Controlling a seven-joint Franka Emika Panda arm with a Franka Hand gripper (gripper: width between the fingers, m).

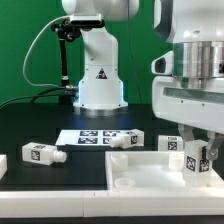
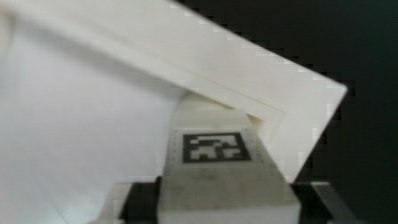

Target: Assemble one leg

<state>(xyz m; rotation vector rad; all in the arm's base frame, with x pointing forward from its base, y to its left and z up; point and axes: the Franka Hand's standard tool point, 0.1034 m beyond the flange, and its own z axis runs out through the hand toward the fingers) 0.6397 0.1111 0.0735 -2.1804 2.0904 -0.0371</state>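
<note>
Over panel (image 1: 150, 168) corner | gripper (image 1: 195, 158) jaws clamp 1 upright leg (image 2: 221, 150)

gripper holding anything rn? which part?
Yes: the gripper holds a leg by its tagged block sides, above the white panel's corner.

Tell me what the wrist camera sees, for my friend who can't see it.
The tool holds a white leg with a black-and-white tag, its far end at a corner of the big white tray-like panel. The dark table shows beyond the panel's edge.
</note>
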